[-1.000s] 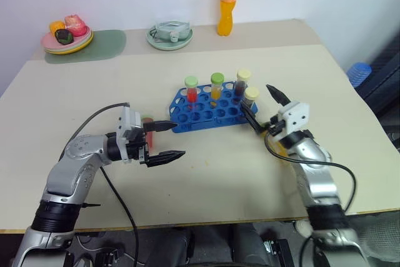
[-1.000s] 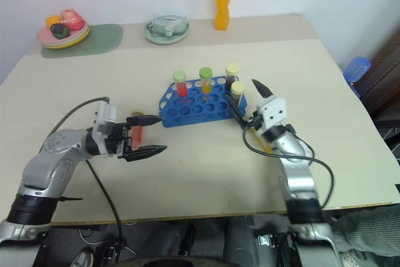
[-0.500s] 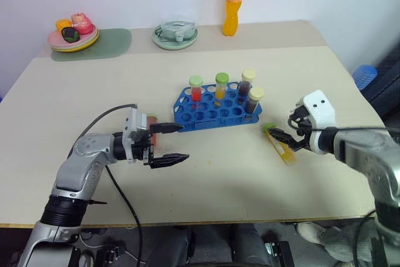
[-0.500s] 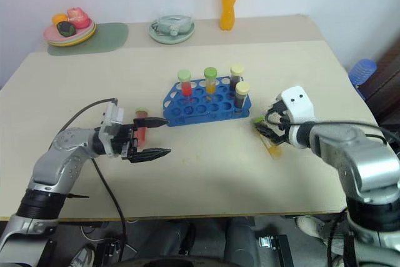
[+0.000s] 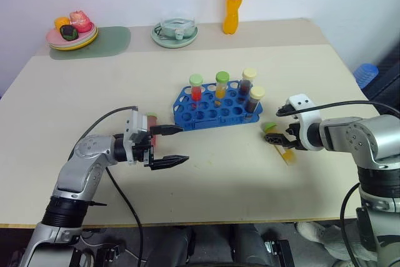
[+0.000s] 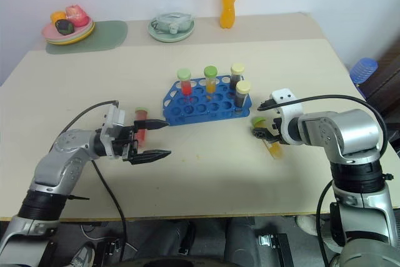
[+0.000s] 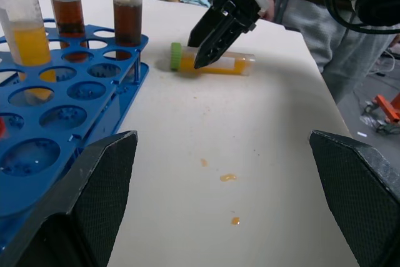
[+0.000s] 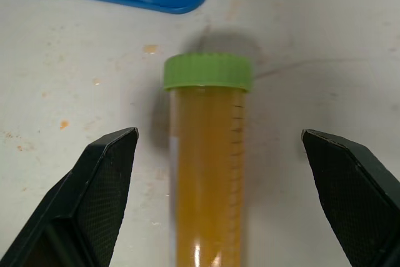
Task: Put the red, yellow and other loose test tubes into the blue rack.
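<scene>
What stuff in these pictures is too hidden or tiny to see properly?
- Red-liquid test tube: in the eye views, the open left gripper hides most of it.
- Yellow-liquid tube with green cap: its bottom end is cut off by the right wrist view's edge.
- Food on the stacked plates: too small in the eye views.
- Blue plastic rack: cut off by the left wrist view's edge.

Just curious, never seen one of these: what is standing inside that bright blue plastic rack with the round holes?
In the blue plastic rack: four capped clear tubes, red liquid, orange-yellow, two dark brown. Their bottoms are hidden in the holes.
</scene>
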`<state>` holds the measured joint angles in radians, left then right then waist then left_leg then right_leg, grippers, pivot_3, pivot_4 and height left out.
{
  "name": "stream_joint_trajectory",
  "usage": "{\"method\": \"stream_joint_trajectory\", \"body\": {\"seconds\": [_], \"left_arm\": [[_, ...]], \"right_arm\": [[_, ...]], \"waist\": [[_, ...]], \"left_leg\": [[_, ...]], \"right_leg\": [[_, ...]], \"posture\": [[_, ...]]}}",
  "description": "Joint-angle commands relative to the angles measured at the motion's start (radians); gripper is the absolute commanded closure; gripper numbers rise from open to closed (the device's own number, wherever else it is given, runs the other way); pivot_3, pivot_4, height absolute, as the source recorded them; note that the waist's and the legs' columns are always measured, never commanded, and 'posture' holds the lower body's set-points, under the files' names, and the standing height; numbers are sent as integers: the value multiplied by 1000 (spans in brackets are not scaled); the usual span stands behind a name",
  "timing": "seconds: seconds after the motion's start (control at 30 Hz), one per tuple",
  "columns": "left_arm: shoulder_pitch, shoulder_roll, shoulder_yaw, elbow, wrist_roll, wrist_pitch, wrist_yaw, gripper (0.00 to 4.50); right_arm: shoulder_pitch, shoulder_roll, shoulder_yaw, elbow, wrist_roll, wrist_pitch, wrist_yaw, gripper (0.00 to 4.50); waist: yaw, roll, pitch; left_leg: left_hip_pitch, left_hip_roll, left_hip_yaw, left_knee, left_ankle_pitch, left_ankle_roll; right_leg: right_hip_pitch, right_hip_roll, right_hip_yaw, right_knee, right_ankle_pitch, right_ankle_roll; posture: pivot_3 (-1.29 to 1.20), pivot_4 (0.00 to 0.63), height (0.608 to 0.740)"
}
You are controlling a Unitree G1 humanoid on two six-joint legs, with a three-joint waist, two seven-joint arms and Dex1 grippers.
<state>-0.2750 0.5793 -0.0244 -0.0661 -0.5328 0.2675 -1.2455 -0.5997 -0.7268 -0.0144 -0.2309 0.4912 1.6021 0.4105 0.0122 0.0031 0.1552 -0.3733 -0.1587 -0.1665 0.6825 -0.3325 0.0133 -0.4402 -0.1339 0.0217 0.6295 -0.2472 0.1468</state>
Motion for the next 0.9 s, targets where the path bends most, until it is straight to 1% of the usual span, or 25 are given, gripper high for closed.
{"method": "stream_joint_trajectory", "body": {"seconds": [0.03, 0.07, 0.2, 0.33, 0.4, 0.43, 0.53, 0.6, 0.67, 0.73, 0.8, 0.9], "left_arm": [[16, 3, 15, -49, -10, -8, 9, 0], [20, 4, 16, -52, -10, -8, 11, 0], [34, 8, 23, -65, -14, -4, 20, 0], [38, 11, 25, -68, -15, -4, 24, 0], [39, 12, 25, -70, -16, -3, 27, 0], [40, 12, 25, -70, -16, -3, 28, 0], [40, 13, 27, -69, -18, -3, 30, 0], [40, 12, 26, -69, -17, -3, 30, 0], [41, 11, 22, -70, -14, -4, 28, 0], [41, 8, 20, -70, -15, -3, 28, 0], [40, 6, 20, -66, -12, -7, 30, 0], [42, -15, 35, -35, -7, -36, 45, 0]], "right_arm": [[-4, -6, 38, 21, -14, -41, 12, 1051], [2, -5, 48, 30, -22, -53, 12, 1458], [25, -28, 88, 29, -43, -110, 30, 3444], [33, -87, 129, 2, -51, -182, 82, 3444], [45, -104, 115, -24, -52, -243, 109, 3444], [51, -125, 112, -47, -41, -267, 140, 3444], [123, -177, 60, -156, 5, -423, 274, 3444], [184, -162, 5, -214, 60, -554, 380, 3444], [224, -117, -30, -246, 118, -644, 450, 3444], [239, -34, -28, -247, 111, -762, 447, 3444], [233, 40, -22, -227, 89, -861, 433, 3444], [173, 199, 5, -139, 16, -1021, 341, 3444]], "waist": [[0, 0, 0], [0, -1, -1], [-4, -1, -1], [-1, -2, -1], [-1, -2, -1], [0, -2, -1], [2, -2, -1], [0, -2, -1], [-2, -2, -1], [-2, -2, -1], [0, -2, -1], [-1, -2, -1]], "left_leg": [[0, 0, 0, 0, 0, 0], [0, 0, 0, 0, 0, 0], [1, 0, 0, 0, 0, 0], [1, 0, 0, 0, 0, 0], [0, 0, 0, 0, 0, 0], [0, 0, 0, 0, 0, 0], [0, 0, 0, 0, 0, 0], [0, 0, 0, 0, 0, 0], [0, 0, 0, 0, 0, 0], [0, 0, 0, 0, 0, 0], [1, 0, 0, 0, 0, 0], [1, 0, 0, 1, 0, 0]], "right_leg": [[0, 0, 0, 0, 0, 0], [0, 0, 0, 0, 0, 0], [0, 0, 0, 0, 0, 0], [1, 0, 0, 0, 0, 0], [1, 0, 0, 0, 0, 0], [1, 0, 0, 0, 0, 0], [0, 0, 0, 0, 0, 0], [0, 0, -1, 0, 0, 0], [0, 0, -1, 0, 0, 0], [0, 1, -1, 0, 0, 0], [0, 1, -1, 0, 0, 0], [0, 1, -1, 0, 0, 0]], "posture": [[0, 150, 740], [0, 150, 740], [0, 150, 740], [0, 150, 740], [0, 150, 740], [0, 150, 740], [0, 150, 740], [0, 150, 740], [0, 150, 740], [0, 150, 740], [0, 150, 740], [0, 150, 740]]}}
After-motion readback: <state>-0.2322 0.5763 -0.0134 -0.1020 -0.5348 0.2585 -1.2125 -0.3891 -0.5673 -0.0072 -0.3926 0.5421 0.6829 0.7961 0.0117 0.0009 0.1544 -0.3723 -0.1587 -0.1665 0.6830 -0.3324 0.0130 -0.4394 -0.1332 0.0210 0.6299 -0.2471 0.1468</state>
